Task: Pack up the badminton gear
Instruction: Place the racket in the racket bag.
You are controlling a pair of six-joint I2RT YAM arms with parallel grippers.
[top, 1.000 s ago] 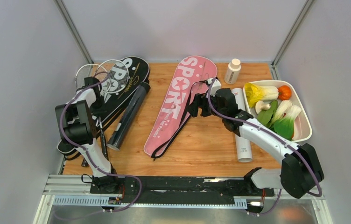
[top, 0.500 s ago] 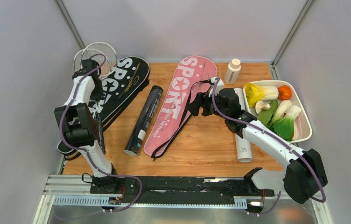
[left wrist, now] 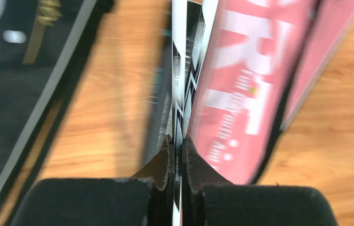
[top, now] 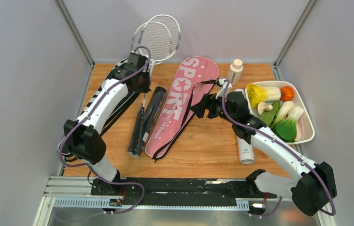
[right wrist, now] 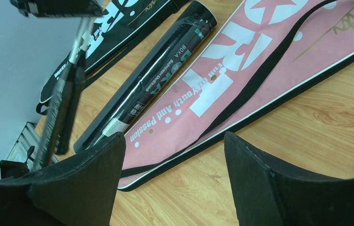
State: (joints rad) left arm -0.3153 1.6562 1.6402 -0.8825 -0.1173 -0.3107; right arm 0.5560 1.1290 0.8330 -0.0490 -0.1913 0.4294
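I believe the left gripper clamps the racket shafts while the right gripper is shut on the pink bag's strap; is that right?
Not quite: the right wrist view shows the right gripper open above the pink bag, holding nothing. The left gripper does clamp the racket shafts.

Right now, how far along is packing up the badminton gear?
Nothing looks packed: the pink bag and black bag lie flat, the black tube and white tube loose beside them. In hand: the left end effector is shut on the shafts of the two rackets, heads raised toward the back wall; the right end effector hangs open above the pink bag. Left: getting all of it into the bags.
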